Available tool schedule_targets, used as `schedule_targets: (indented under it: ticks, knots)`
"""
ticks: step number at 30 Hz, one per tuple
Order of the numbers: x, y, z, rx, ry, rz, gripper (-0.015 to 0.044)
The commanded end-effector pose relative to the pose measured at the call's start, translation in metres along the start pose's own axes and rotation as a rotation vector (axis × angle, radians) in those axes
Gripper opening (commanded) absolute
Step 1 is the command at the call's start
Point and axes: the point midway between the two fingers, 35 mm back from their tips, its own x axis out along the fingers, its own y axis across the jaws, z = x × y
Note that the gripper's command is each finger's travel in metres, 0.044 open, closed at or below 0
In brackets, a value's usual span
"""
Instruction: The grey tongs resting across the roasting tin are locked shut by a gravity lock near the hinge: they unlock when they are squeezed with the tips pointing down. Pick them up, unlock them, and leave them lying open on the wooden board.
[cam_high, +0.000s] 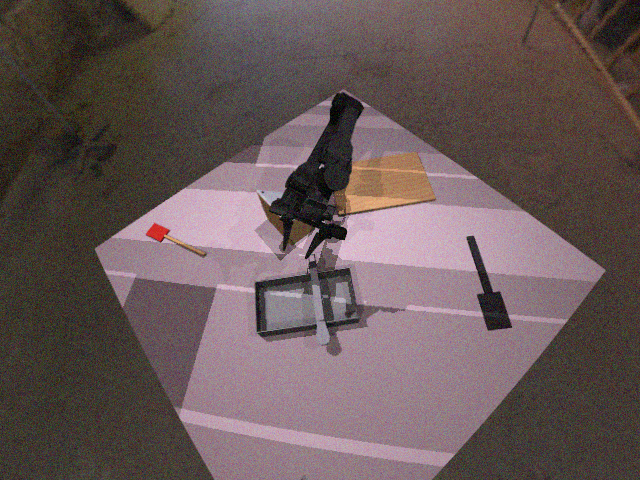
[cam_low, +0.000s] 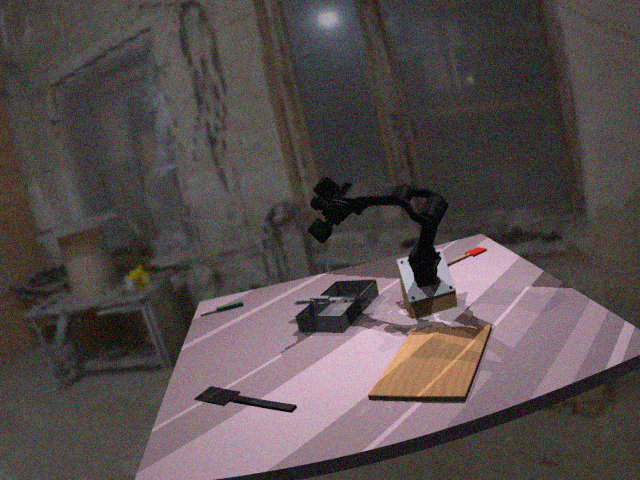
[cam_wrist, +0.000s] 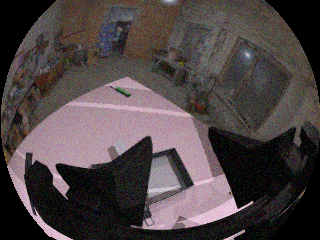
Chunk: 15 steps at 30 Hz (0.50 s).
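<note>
The grey tongs (cam_high: 318, 308) (cam_low: 333, 299) lie closed across the roasting tin (cam_high: 260, 310) (cam_low: 323, 324) (cam_wrist: 183, 168), their ends reaching past its long walls. In the top view the narrow hinge end is toward the arm and the broad tip end faces away. My gripper (cam_high: 295, 253) (cam_wrist: 180, 136) is open and empty, its two black fingers well apart. The exterior view shows it high above the table, not touching the tongs. In the wrist view the left finger hides most of the tongs. The wooden board (cam_high: 392, 175) (cam_low: 434, 366) lies flat beside the arm's base, with nothing on it.
A black spatula (cam_high: 494, 310) (cam_low: 219, 395) lies on the table on the board's side of the tin. A red-headed spatula (cam_high: 157, 232) (cam_low: 476, 251) lies on the other side of the arm. A green-handled tool (cam_low: 230, 306) (cam_wrist: 122, 91) lies beyond the tin.
</note>
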Motion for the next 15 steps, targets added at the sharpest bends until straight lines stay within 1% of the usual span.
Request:
schedule_targets:
  ticks: [1, 6, 11, 13, 15]
  knots:
    - [0.028, 0.04, -0.024, -0.08, 0.217, 0.065, 0.026]
    - [0.057, 0.086, -0.068, -0.2, 0.522, 0.116, 0.026]
    - [0.075, 0.125, -0.121, -0.312, 0.829, 0.126, 0.026]
    - [0.078, 0.133, -0.136, -0.34, 0.908, 0.122, 0.026]
    - [0.078, 0.134, -0.138, -0.343, 0.918, 0.121, 0.026]
